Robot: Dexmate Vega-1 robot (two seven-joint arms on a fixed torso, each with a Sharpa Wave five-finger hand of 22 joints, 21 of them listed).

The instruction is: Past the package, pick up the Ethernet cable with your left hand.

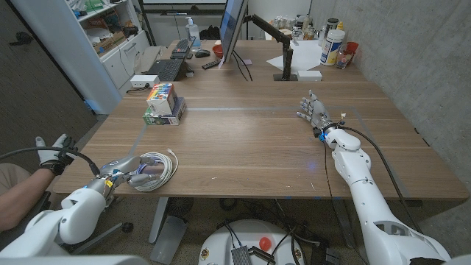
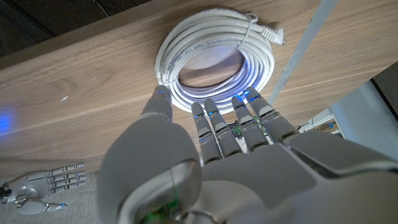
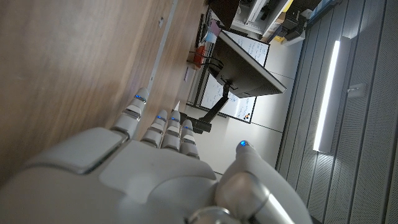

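Ethernet cable, white coil lying flat directly ahead of left hand, fingertips spread at its near rim, nothing yet grasped

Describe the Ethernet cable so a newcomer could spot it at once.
Start at the wooden table and follow its near edge to the robot's left corner, where the left hand reaches in. The Ethernet cable lies at its fingers: a white, tied coil, unlike the colourful boxed package farther back.
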